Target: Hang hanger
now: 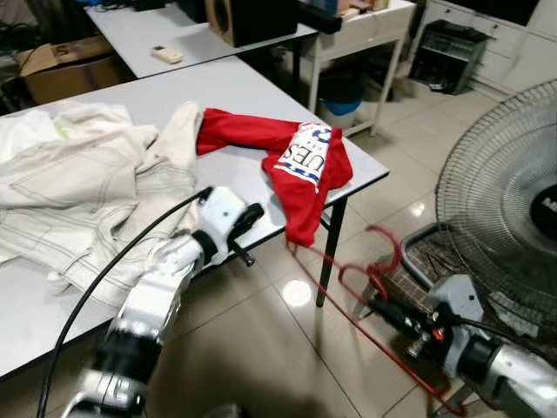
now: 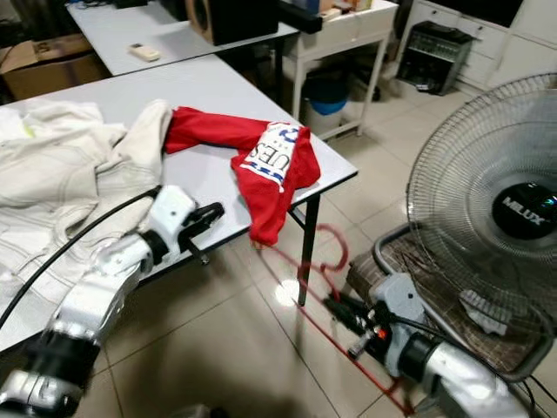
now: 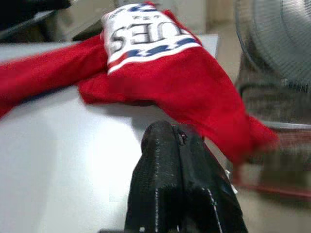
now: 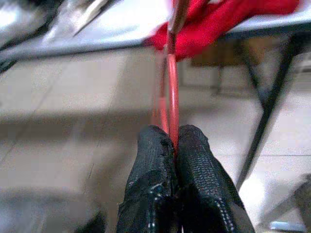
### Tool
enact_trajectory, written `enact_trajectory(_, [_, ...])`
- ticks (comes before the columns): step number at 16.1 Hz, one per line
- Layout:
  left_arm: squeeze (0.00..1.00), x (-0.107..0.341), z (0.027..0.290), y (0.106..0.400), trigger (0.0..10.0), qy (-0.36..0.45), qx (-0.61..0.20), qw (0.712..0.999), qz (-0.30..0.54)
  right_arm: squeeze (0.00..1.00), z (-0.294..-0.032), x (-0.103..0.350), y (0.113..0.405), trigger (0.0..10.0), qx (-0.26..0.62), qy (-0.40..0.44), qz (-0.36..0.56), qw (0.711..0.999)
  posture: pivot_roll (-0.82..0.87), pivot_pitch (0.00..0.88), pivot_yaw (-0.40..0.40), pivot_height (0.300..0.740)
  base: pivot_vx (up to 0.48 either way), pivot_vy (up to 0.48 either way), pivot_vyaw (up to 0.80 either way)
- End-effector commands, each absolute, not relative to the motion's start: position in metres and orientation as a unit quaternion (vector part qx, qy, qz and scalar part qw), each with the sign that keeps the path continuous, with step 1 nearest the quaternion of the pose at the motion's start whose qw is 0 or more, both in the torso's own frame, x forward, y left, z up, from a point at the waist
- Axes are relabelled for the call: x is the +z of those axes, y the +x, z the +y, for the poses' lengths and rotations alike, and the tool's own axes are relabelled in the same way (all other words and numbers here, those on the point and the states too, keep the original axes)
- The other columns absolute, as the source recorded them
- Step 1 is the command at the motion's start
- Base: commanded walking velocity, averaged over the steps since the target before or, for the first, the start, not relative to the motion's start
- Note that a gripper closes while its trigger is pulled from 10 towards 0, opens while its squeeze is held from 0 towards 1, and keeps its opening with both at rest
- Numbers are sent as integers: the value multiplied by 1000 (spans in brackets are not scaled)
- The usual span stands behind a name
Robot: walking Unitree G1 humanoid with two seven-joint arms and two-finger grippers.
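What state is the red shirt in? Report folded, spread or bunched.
Bunched, not folded: the red shirt lies crumpled at the table corner, one end drooping over the edge beside the red hanger held in the right end effector.

— What sort of place is this?
— It looks like a workroom or office: plain grey tables (image 1: 261,96) on a tiled floor (image 1: 261,348), a speaker (image 1: 252,17), a cardboard box (image 1: 61,65), and a standing fan (image 2: 487,218).

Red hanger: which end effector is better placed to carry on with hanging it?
Right. The right end effector is shut on the red hanger, held low beside the table. The left end effector is shut and holds nothing, near the red garment.
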State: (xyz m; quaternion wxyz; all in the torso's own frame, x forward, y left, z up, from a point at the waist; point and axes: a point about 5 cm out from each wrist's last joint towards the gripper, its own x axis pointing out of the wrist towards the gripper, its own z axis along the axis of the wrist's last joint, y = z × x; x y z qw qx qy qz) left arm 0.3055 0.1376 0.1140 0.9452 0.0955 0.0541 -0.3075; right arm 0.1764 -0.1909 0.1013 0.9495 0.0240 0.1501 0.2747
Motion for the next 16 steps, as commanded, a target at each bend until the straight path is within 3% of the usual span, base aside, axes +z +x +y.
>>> enact_trajectory(1, [0, 114, 142, 296, 10000, 57, -285, 955, 61, 0, -188, 110, 173, 10000, 212, 34, 117, 970, -101, 51, 32, 740, 0, 0, 0])
enact_trajectory(7, [0, 130, 142, 273, 10000, -15, -227, 974, 26, 0, -174, 134, 168, 10000, 73, 102, 37, 991, -86, 46, 24, 740, 0, 0, 0])
enact_trajectory(8, [616, 132, 140, 270, 10000, -16, -228, 973, 27, 0, -175, 132, 167, 10000, 43, 106, 41, 993, -83, 41, 19, 740, 0, 0, 0])
enact_trajectory(9, [1000, 132, 138, 269, 10000, -7, -233, 972, 34, 0, -175, 116, 163, 10000, 15, 103, 88, 991, -80, 34, 17, 740, 0, 0, 0])
enact_trajectory(12, [1000, 133, 139, 270, 10000, -1, -228, 973, 36, 0, -173, 99, 157, 10000, 13, 87, 153, 984, -79, 25, 18, 740, 0, 0, 0])
enact_trajectory(13, [1000, 133, 140, 271, 10000, 13, -225, 973, 41, 0, -171, 88, 150, 10000, 55, 66, 208, 974, -84, 21, 24, 740, 0, 0, 0])
enact_trajectory(16, [1000, 132, 140, 274, 10000, 23, -225, 973, 44, 0, -170, 86, 148, 10000, 111, 46, 229, 966, -91, 18, 27, 740, 0, 0, 0])
